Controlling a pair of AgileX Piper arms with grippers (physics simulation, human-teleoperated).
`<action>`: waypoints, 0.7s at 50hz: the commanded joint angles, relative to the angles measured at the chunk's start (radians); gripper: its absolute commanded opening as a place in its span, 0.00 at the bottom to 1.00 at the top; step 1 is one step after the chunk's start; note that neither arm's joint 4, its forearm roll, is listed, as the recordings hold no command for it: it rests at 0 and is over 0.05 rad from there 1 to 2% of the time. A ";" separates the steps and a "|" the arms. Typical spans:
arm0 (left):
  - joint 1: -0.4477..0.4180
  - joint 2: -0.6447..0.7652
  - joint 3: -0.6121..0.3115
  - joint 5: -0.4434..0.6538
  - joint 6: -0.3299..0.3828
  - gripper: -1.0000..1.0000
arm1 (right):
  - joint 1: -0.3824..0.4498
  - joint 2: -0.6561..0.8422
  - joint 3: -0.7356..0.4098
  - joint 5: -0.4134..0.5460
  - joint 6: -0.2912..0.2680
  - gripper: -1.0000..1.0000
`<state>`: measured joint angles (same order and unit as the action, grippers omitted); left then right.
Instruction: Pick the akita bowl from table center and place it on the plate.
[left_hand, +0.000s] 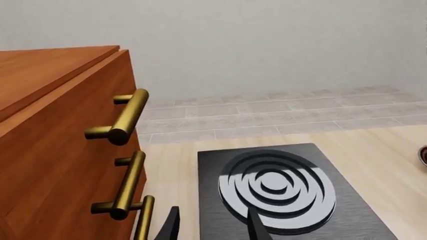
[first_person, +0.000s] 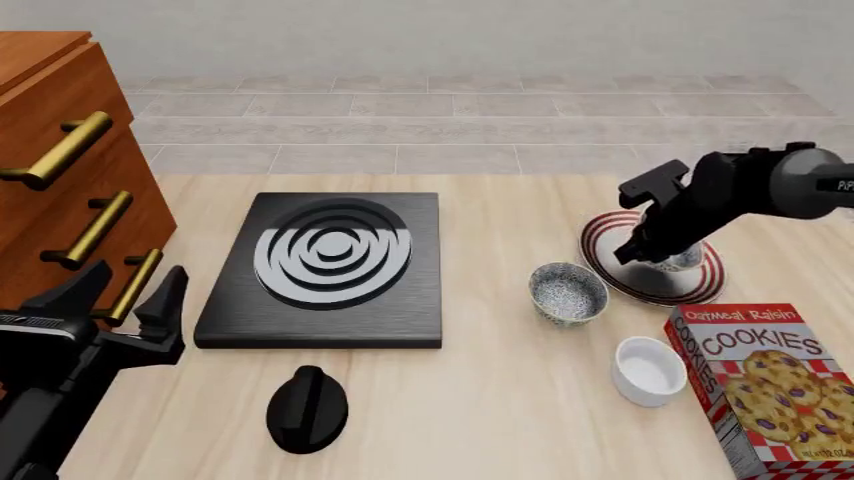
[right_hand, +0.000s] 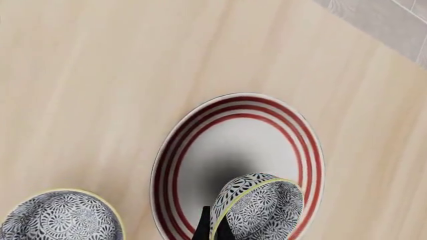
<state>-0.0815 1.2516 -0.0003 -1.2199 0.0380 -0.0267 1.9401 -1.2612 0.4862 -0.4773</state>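
Observation:
The akita bowl (right_hand: 259, 209), grey-white speckled inside and patterned outside, hangs tilted just over the plate (right_hand: 235, 135), casting a shadow on the plate's white centre. My right gripper (right_hand: 213, 229) is shut on the bowl's rim. In the front view the right gripper (first_person: 659, 252) and arm cover most of the bowl (first_person: 683, 261) above the red-striped plate (first_person: 611, 275) at the right. A look-alike bowl (first_person: 567, 292) stands on the table just left of the plate. My left gripper (first_person: 128, 296) hangs open and empty at the near left, beside the cabinet.
A black burner board (first_person: 327, 265) with grey rings lies at centre left, and a black knob (first_person: 307, 408) sits in front of it. A wooden cabinet (first_person: 54, 170) with brass handles stands at the left. A small white cup-like bowl (first_person: 650, 368) and a cookie box (first_person: 774, 385) sit at near right.

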 joint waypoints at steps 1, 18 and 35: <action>-0.001 -0.001 0.000 0.000 0.001 1.00 | 0.013 -0.001 0.012 -0.012 0.018 0.00; -0.004 0.003 -0.001 0.000 0.001 1.00 | 0.029 -0.005 0.023 -0.019 0.028 0.00; -0.004 0.003 0.000 0.000 0.002 1.00 | 0.032 -0.025 0.040 -0.030 0.021 1.00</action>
<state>-0.0858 1.2538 -0.0005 -1.2199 0.0392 0.0023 1.9262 -1.2274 0.4599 -0.4573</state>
